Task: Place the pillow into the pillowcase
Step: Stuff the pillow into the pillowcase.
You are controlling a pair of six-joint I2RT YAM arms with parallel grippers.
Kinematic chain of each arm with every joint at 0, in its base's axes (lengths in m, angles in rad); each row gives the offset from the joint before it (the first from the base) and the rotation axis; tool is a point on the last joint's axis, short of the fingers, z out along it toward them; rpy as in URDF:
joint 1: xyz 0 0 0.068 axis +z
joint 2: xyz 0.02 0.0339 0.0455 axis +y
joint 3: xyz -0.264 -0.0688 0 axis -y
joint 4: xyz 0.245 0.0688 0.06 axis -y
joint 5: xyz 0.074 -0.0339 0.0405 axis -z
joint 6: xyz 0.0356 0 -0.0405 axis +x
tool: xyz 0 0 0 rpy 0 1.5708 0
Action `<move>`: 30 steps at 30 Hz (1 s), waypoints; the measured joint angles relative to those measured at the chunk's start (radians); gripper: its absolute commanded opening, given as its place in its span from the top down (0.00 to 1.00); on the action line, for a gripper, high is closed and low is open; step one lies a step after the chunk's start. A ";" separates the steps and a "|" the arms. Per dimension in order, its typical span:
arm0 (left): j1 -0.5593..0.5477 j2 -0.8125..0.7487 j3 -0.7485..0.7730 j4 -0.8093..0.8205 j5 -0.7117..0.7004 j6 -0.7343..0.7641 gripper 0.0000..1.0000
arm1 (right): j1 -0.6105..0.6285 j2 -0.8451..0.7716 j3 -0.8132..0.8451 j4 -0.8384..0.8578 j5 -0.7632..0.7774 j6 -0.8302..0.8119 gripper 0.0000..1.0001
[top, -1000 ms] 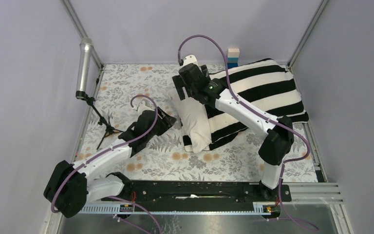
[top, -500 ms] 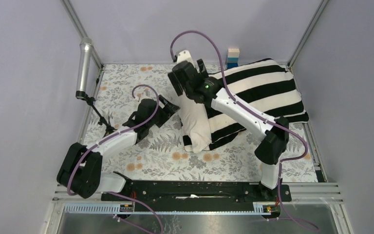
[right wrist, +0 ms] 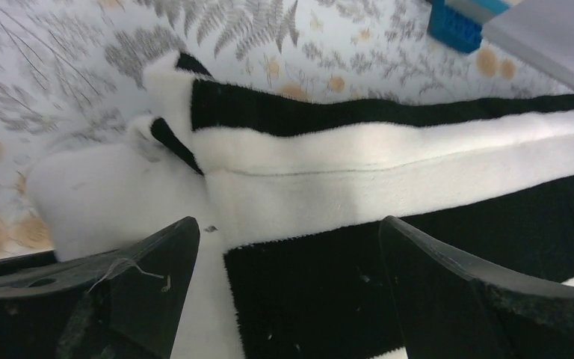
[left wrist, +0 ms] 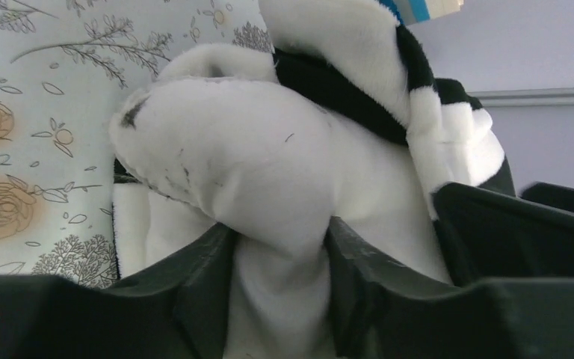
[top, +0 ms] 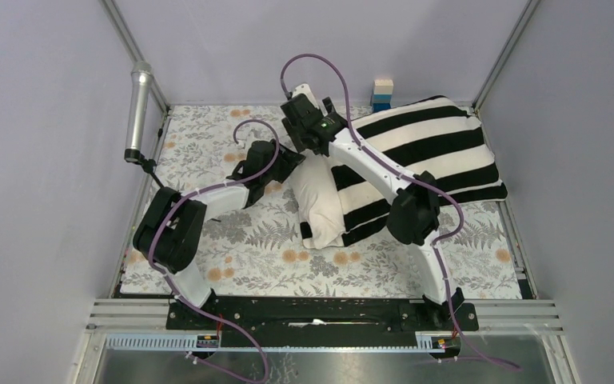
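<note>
Floral table cover [top: 352,264], far side: left gripper [left wrist: 280,250] has swung in and now pinches the pillow [top: 320,200] at its bare end, which sticks out of the pillowcase [top: 432,152]. Right gripper [right wrist: 288,232] hovers wide open and empty over the opening. Looks set to stuff in the rest.

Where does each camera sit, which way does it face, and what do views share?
Top external: above and behind the left arm and right arm, looking down on the floral table cover, the pillow partly inside the pillowcase.
Left wrist: looks along its jaws, pinching the pillow's corner.
Right wrist: looks down between open jaws onto the pillowcase.
Shared: all three show pillow and pillowcase.
</note>
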 measured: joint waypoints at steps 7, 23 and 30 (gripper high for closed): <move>0.001 0.030 -0.180 0.367 0.063 -0.133 1.00 | -0.022 0.016 -0.063 -0.029 -0.077 0.021 0.03; -0.016 0.056 -0.371 0.848 0.082 -0.223 1.00 | -0.005 0.194 0.464 -0.187 -0.018 0.119 1.00; -0.010 0.048 -0.309 0.875 0.074 -0.220 1.00 | 0.135 -0.074 0.134 -0.157 -0.230 0.294 1.00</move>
